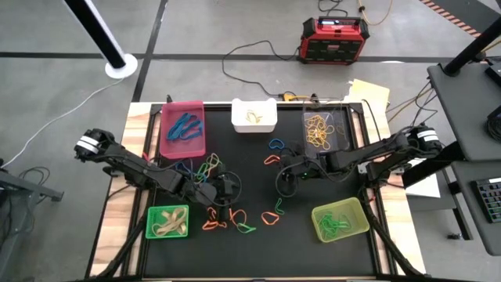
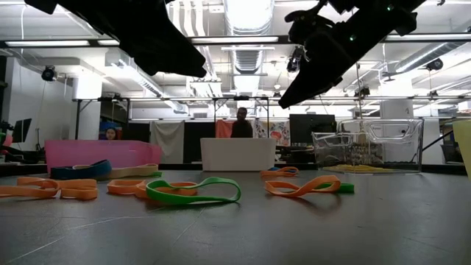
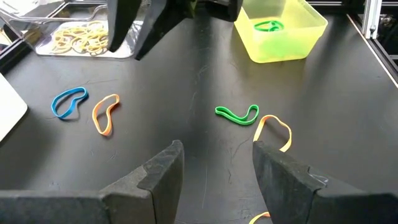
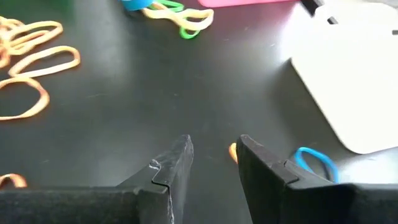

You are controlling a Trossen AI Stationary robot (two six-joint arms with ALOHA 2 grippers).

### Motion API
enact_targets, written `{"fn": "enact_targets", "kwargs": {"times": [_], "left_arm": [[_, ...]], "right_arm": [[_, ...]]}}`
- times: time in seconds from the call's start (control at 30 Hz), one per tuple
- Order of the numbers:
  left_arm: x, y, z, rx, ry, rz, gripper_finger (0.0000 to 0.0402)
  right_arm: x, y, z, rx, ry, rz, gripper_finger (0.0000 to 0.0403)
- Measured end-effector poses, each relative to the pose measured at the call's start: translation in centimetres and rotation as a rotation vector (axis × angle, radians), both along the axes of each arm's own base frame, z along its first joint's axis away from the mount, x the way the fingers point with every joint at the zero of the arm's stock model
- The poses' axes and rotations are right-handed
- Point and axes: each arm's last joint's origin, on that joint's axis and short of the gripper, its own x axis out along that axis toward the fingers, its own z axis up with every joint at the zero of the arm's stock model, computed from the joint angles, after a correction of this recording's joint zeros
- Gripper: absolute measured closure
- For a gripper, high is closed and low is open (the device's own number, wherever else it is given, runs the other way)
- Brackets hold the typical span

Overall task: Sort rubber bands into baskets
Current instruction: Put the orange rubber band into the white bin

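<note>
Loose rubber bands in orange, green and blue lie on the black mat [image 1: 250,251], several in a cluster [image 1: 228,219] near the middle. My left gripper [image 1: 227,193] hovers open above that cluster; ahead of its fingers lie a green band [image 3: 236,115] and an orange band [image 3: 274,128]. My right gripper [image 1: 285,178] hangs open above the mat's middle, with nothing between its fingers [image 4: 214,155]; a blue band [image 4: 313,163] lies just beyond them. Five baskets stand around: magenta [image 1: 182,129], white [image 1: 253,115], clear [image 1: 327,129], green [image 1: 168,222], yellow-green [image 1: 340,219].
A red-and-black box [image 1: 333,39] and cables lie on the floor beyond the table's far edge. A pile of bands [image 1: 205,165] sits beside the magenta basket. People show in the room behind the table [image 2: 241,121]. Orange and green bands lie between the two near baskets.
</note>
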Motion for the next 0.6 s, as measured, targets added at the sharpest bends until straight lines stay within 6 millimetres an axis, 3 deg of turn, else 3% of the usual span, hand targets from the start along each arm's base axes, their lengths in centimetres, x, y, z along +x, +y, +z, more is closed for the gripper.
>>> {"fn": "enact_targets", "kwargs": {"times": [0.3,0.6], "left_arm": [[-0.1,0.1,0.1,0.018,-0.008,0.026,0.0225],[-1.6,0.6,2.3,0.02,-0.046,0.045,0.0225]], "right_arm": [[0.9,-1.1,0.5,-0.082,0.001,-0.013,0.028],[4.4,-2.3,-1.7,-0.136,0.21,0.014,0.0275]]}}
